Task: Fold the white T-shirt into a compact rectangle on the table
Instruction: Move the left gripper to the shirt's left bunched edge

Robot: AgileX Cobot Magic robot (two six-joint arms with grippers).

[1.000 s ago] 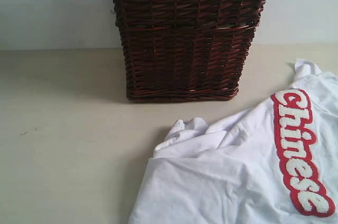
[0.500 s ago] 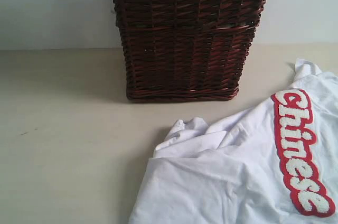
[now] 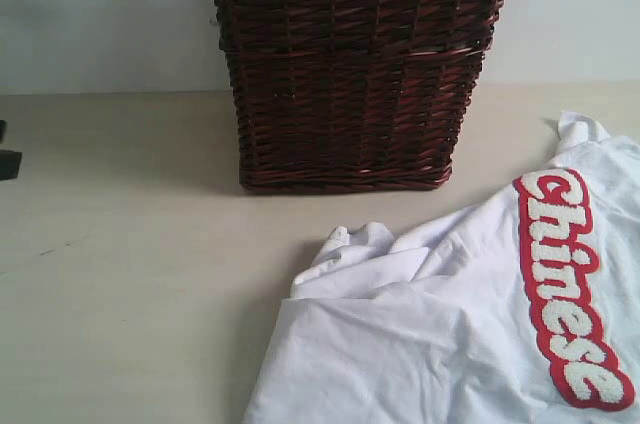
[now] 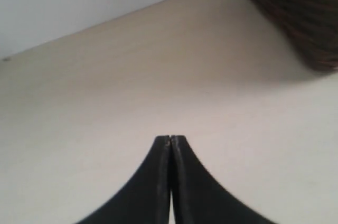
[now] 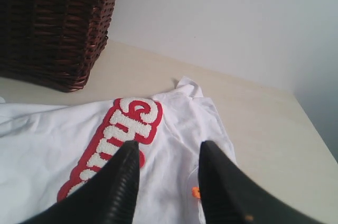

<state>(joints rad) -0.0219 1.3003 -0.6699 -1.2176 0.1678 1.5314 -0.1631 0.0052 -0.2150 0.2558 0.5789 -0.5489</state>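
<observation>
The white T-shirt [image 3: 450,334] lies crumpled on the table [image 3: 130,294] at the front right. Its red-outlined letters [image 3: 570,284] face up, and a bunched sleeve points toward the basket. My right gripper [image 5: 169,145] hovers open well above the shirt [image 5: 174,123] near the collar, with nothing between its fingers. The letters [image 5: 121,129] lie beside one finger and the orange neck tag [image 5: 195,192] beside the other. My left gripper [image 4: 171,138] is shut and empty over bare table [image 4: 158,76], far from the shirt. A dark piece of it [image 3: 6,159] shows at the exterior view's left edge.
A tall dark brown wicker basket [image 3: 350,74] with a lace-trimmed rim stands at the back centre, just behind the shirt's bunched sleeve. It also appears in both wrist views as the basket [image 5: 47,23] and the basket [image 4: 301,12]. A pale wall backs the table.
A dark piece of my left gripper has come into the exterior view at the far left edge. The shirt and basket have not moved.
</observation>
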